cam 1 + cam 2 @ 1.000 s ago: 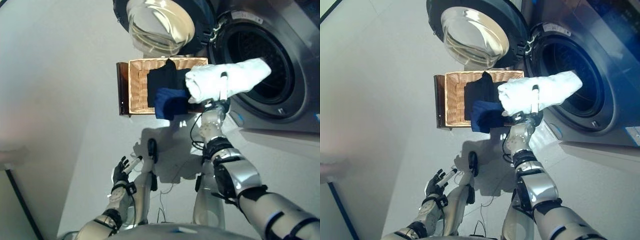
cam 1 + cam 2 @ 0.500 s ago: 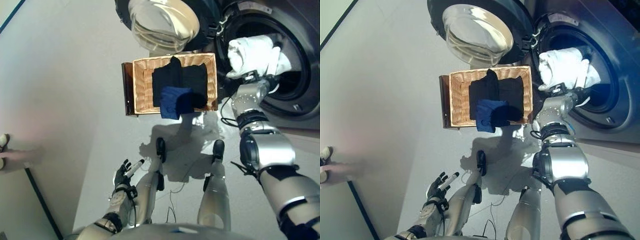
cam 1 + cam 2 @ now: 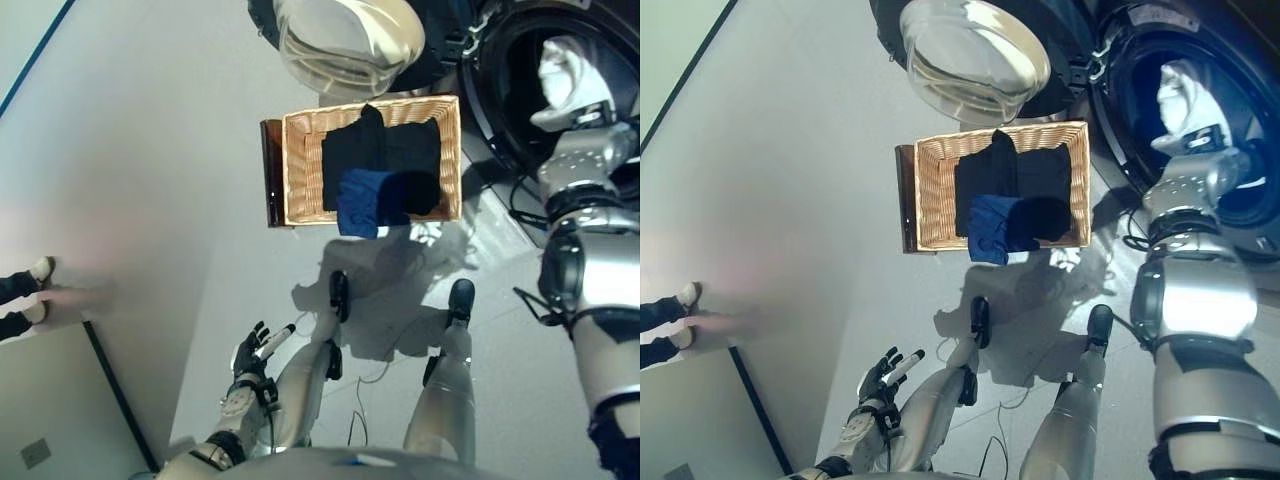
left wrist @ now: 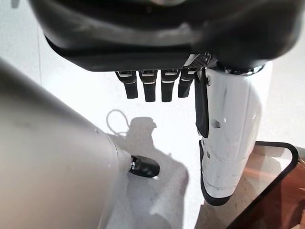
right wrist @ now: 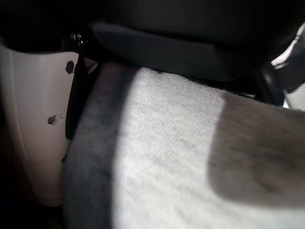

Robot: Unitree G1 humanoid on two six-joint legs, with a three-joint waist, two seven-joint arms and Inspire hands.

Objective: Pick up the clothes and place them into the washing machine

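Right hand [image 3: 1202, 150] of mine is inside the washing machine [image 3: 1240, 95], wrapped around the white cloth [image 3: 1180, 92]. It feels soft, light and floppy, so I bunch it in the middle. Dark clothes [image 3: 1015, 185] wait in the basket [image 3: 932, 195]. Left hand [image 3: 883, 375] hangs loose.

A basket [image 3: 300, 170] of folded clothes [image 3: 385, 165] sits on a small wooden stand, left of the washing machine [image 3: 1120, 90].
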